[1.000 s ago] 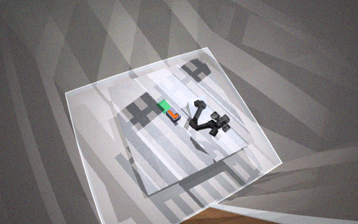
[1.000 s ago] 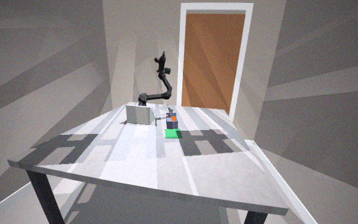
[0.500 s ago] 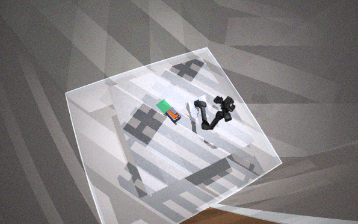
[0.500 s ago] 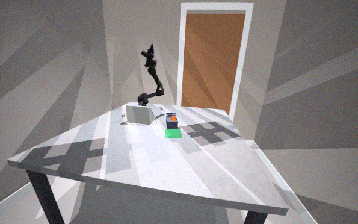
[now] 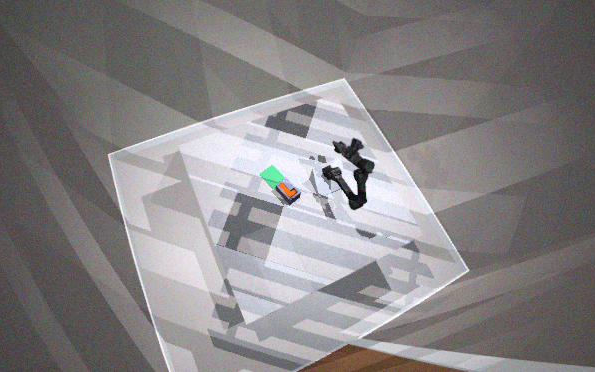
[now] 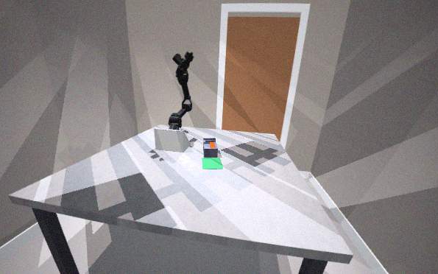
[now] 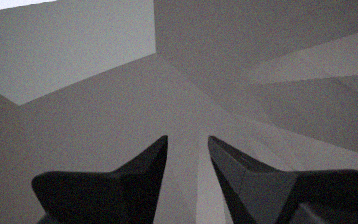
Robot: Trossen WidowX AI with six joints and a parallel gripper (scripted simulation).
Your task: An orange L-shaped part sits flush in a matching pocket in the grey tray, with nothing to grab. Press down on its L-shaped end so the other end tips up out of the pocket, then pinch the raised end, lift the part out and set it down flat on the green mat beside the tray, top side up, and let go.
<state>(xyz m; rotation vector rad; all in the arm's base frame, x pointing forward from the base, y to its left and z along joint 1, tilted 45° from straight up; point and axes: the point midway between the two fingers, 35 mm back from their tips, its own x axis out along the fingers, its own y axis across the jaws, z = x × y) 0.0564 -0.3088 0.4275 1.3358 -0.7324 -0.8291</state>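
The orange L-shaped part (image 5: pixel 287 191) (image 6: pixel 212 145) lies in the grey tray (image 5: pixel 294 200) (image 6: pixel 210 152). It looks level with the tray top, with no raised end visible, though it is small in the top and exterior views. The green mat (image 5: pixel 271 174) (image 6: pixel 212 164) lies against one end of the tray, with nothing on it. My gripper (image 7: pixel 187 140) is partly open and empty. It is high above the table, back over the arm's base side, well away from the tray. The wrist view shows only walls and ceiling between and beyond the fingertips, not the part, tray or mat.
The black arm (image 5: pixel 361 184) (image 6: pixel 185 88) is folded upward beside the tray. A pale block (image 6: pixel 168 140) stands at its base, close to the tray. Strong shadow bands cross the table (image 5: pixel 192 280) (image 6: pixel 263 210). A brown door (image 6: pixel 260 74) is in the wall behind.
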